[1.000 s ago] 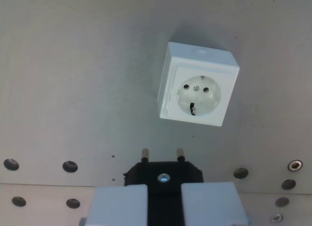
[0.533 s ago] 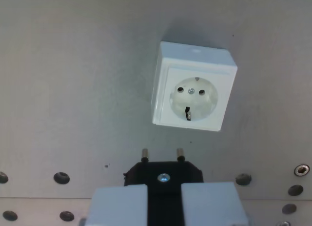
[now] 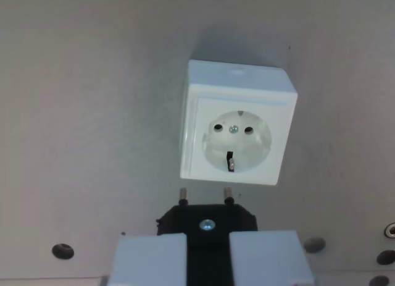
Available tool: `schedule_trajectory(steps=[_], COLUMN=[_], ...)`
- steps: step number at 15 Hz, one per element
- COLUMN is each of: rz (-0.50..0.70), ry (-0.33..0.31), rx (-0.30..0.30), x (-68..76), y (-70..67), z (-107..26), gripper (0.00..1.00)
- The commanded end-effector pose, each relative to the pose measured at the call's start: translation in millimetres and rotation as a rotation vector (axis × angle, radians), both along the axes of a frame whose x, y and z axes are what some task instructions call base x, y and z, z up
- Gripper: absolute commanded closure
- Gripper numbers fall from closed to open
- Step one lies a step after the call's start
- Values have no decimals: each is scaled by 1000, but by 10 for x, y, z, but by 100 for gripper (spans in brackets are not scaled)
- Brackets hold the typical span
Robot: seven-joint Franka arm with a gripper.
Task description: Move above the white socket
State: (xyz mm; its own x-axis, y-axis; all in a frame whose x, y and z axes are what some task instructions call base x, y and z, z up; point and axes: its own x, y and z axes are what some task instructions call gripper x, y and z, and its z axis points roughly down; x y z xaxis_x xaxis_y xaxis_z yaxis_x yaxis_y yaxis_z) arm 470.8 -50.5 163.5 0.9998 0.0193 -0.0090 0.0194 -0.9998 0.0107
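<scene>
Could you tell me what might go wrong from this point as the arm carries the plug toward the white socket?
The black plug sits offset from the white socket, toward the wrist view's left, so descending now could catch a pin on the faceplate. The socket also looks slightly rotated against the pins, which may cause jamming. The tool grips only the plug's rear, so contact might tilt it.

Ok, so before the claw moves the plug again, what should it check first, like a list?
1. Black plug gripped in the claw: ok.
2. Both metal pins visible and pointing toward the white socket: ok.
3. Socket fully in the wrist view: ok.
4. Pins lined up over the socket's two holes: not ok; the pins sit below the socket, a bit toward the wrist view's left.
5. Plug height above the socket: cannot tell.
6. Grey plate between plug and socket clear: ok.
</scene>
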Motion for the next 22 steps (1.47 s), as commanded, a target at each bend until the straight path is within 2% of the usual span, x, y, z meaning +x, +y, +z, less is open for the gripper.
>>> schedule_trajectory(steps=[1, 12, 22], rz=[-75, -101, -92], ry=[-111, -121, -127], rx=[-23, -18, -12], x=[-55, -124, -171], y=[-51, -146, -193], z=[-128, -414, -545], gripper=[100, 100, 100])
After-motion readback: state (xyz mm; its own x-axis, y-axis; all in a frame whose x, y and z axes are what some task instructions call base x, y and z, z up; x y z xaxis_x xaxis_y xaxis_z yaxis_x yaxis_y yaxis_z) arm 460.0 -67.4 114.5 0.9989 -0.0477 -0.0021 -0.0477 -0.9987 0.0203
